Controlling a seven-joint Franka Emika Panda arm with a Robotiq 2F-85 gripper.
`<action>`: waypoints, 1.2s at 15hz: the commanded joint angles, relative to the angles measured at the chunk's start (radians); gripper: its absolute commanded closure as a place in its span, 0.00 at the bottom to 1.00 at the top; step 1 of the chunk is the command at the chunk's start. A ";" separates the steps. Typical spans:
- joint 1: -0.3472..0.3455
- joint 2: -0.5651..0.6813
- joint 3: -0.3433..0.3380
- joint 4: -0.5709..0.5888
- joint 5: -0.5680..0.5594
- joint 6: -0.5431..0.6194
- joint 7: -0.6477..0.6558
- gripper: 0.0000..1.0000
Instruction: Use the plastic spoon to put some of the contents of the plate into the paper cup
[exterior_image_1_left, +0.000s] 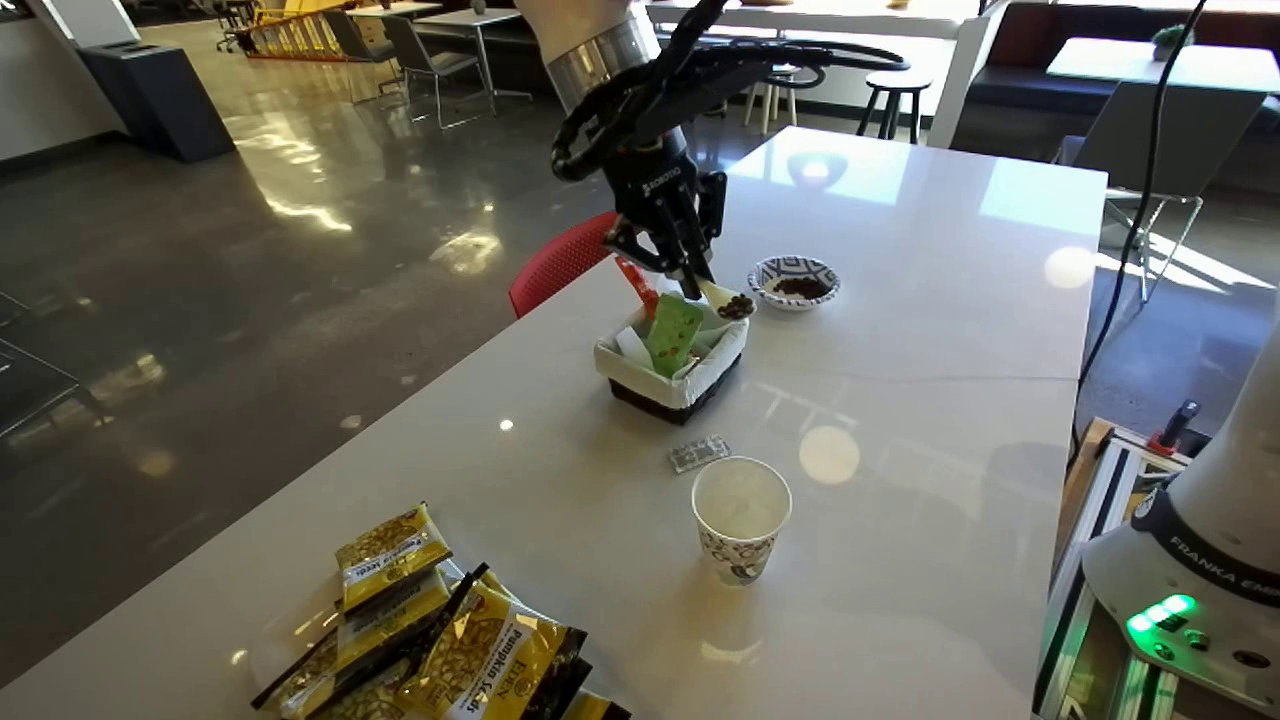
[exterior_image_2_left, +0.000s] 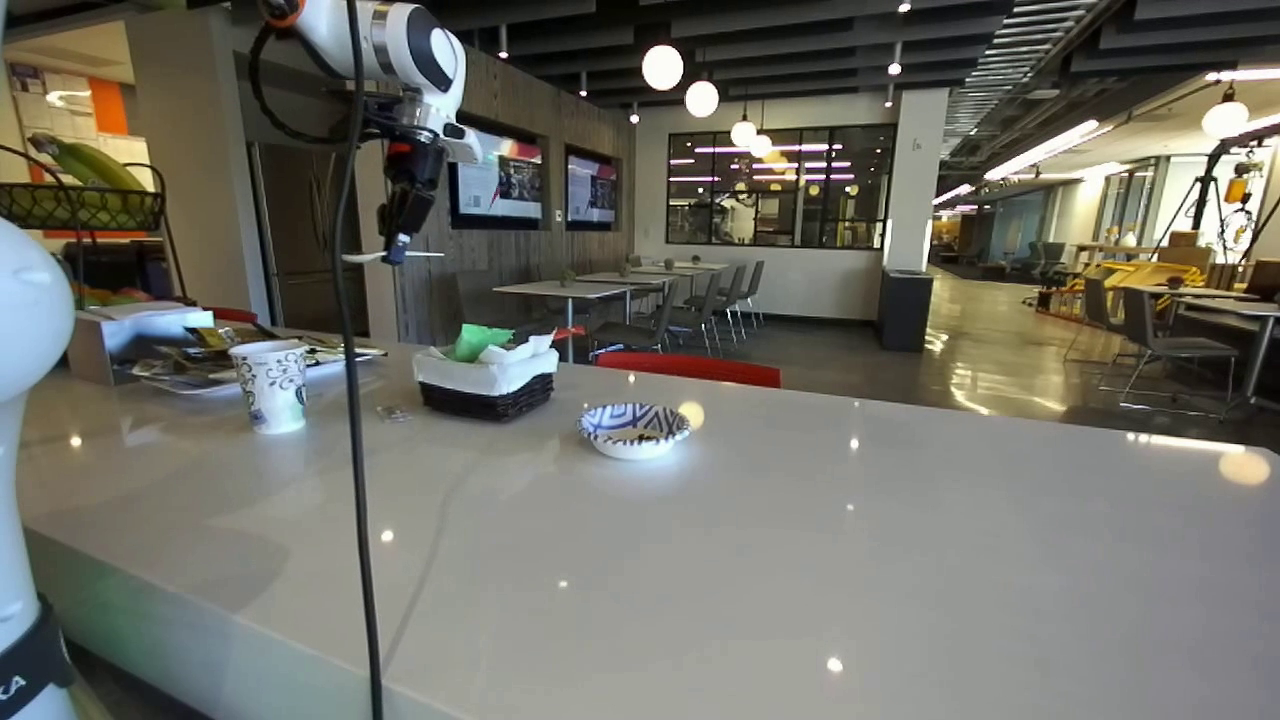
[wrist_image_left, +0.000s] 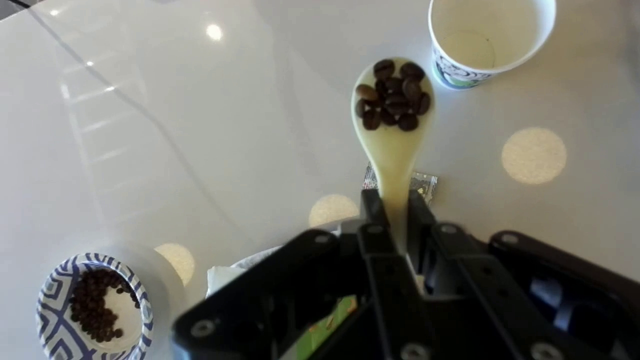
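Plastic spoon (wrist_image_left: 395, 155), pale, smooth, oval-ended and loaded with beans (wrist_image_left: 392, 95), is pinched in the gripper (wrist_image_left: 396, 205); in the wrist view, patterned bean bowl (wrist_image_left: 125, 312) stands near left, paper cup (wrist_image_left: 487, 37) far right.

**Names I read around the paper cup (exterior_image_1_left: 740, 520)**

In an exterior view I make out "EDEN" and "Pumpkin Seeds" on a yellow packet (exterior_image_1_left: 490, 650) left of the cup, "ROBOTIQ" on the gripper (exterior_image_1_left: 697, 284) beyond, "FRANKA" on the arm base (exterior_image_1_left: 1195, 600) right.
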 joint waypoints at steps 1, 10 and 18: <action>0.025 -0.028 0.014 -0.060 -0.055 0.081 0.049 0.96; 0.015 0.001 0.019 -0.040 -0.065 0.139 0.017 0.96; 0.055 0.063 0.035 0.059 -0.153 0.082 -0.069 0.96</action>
